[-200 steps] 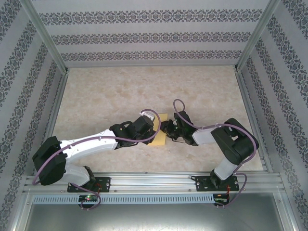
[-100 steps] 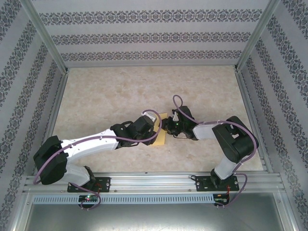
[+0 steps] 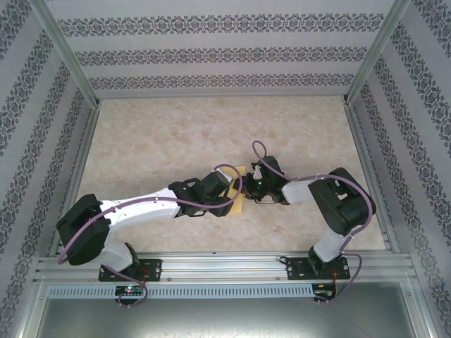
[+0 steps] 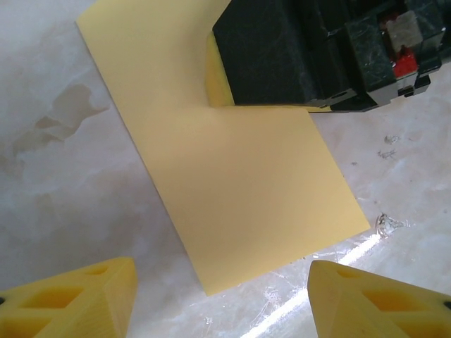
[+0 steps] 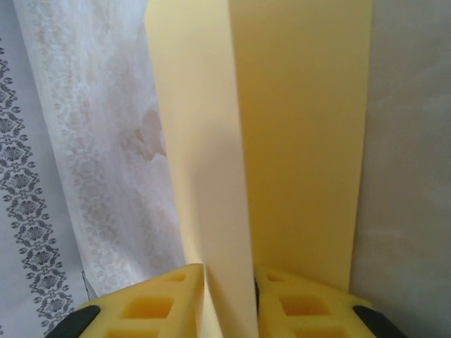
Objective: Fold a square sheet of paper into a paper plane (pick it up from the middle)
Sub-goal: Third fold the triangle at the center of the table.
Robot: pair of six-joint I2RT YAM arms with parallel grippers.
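square sheet of paper lying flat near the middle of the marbled table, one side lifted into a standing flap; right gripper clenched on that flap near the middle of the sheet's length; left gripper spread wide above one end of the sheet, grasping nothing

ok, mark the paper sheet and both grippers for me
square sheet of paper (image 4: 239, 190), left wrist view, flat middle of the sheet.
left gripper (image 4: 222, 299), left wrist view, midway between its yellow fingertips.
right gripper (image 5: 229, 303), right wrist view, midway between its fingertips, at the raised fold.
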